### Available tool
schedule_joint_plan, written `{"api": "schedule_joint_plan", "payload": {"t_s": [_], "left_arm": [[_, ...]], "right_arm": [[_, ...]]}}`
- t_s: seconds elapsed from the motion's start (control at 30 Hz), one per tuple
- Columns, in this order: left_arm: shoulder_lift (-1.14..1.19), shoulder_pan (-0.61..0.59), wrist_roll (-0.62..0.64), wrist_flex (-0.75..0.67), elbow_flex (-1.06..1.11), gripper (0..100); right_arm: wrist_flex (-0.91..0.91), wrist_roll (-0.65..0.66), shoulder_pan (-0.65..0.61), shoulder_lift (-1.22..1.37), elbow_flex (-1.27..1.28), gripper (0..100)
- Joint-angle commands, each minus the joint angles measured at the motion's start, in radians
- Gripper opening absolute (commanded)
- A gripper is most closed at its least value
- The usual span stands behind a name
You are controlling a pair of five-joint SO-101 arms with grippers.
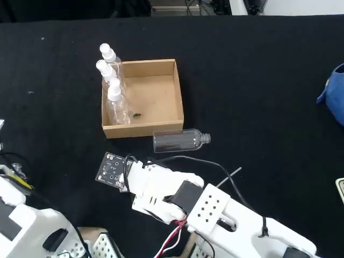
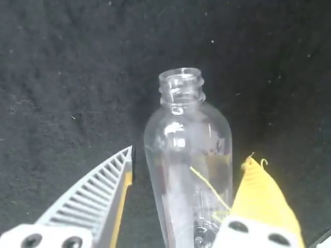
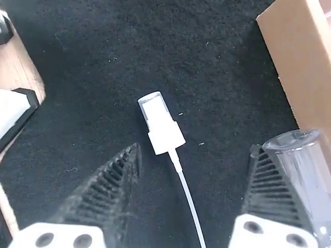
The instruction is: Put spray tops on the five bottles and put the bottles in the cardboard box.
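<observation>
Three clear bottles with white spray tops (image 1: 114, 91) stand along one wall inside the cardboard box (image 1: 161, 126). A fourth bottle (image 1: 180, 141), with no top, lies on the black cloth just in front of the box, and its base (image 3: 295, 150) shows beside my right gripper. A white spray top (image 3: 163, 132) with its thin tube lies on the cloth between the fingers of my right gripper (image 3: 195, 149), which is open. My left gripper (image 2: 189, 160) is closing around another uncapped clear bottle (image 2: 189, 155), whose neck points away from the camera.
The right arm (image 1: 177, 199) stretches over the cloth in front of the box, and the left arm's base (image 1: 27, 226) sits at the near left corner. A blue object (image 1: 334, 99) lies at the far right edge. The box corner (image 3: 305, 57) is close to my right gripper.
</observation>
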Motion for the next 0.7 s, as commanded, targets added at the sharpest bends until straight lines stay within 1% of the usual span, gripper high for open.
{"api": "schedule_joint_plan", "payload": {"t_s": [0.0, 0.07, 0.1, 0.13, 0.2, 0.27, 0.33, 0.47, 0.53, 0.67], "left_arm": [[-0.048, -0.010, -0.012, -0.052, 0.010, 20], [-0.046, -0.010, -0.011, -0.077, 0.024, 20], [-0.046, -0.010, -0.011, -0.081, 0.035, 18], [-0.051, -0.008, -0.011, -0.083, 0.045, 14], [-0.057, -0.005, -0.009, -0.081, 0.058, 2], [-0.057, -0.002, 0.011, -0.077, 0.059, 5], [-0.058, 0.001, 0.049, -0.077, 0.045, 2], [-0.071, 0.004, 0.095, -0.071, -0.002, 3], [-0.110, -0.002, 0.107, -0.026, -0.025, 3], [-0.242, -0.004, 0.112, 0.069, -0.033, 3]], "right_arm": [[-0.029, 0.006, 0.025, -0.027, -0.007, 29.7], [-0.028, 0.000, 0.025, -0.027, -0.007, 29.7], [-0.025, 0.000, 0.025, -0.027, -0.010, 29.7], [-0.023, 0.000, 0.025, -0.027, -0.010, 29.7], [-0.023, 0.006, 0.025, -0.025, -0.010, 29.6], [-0.021, 0.006, 0.025, -0.025, -0.010, 29.6], [-0.021, 0.006, 0.025, -0.025, -0.010, 29.6], [-0.021, 0.002, 0.025, -0.025, -0.013, 29.6], [-0.021, 0.000, 0.015, -0.024, -0.015, 29.6], [0.038, 0.002, -0.069, 0.013, -0.068, 29.6]]}}
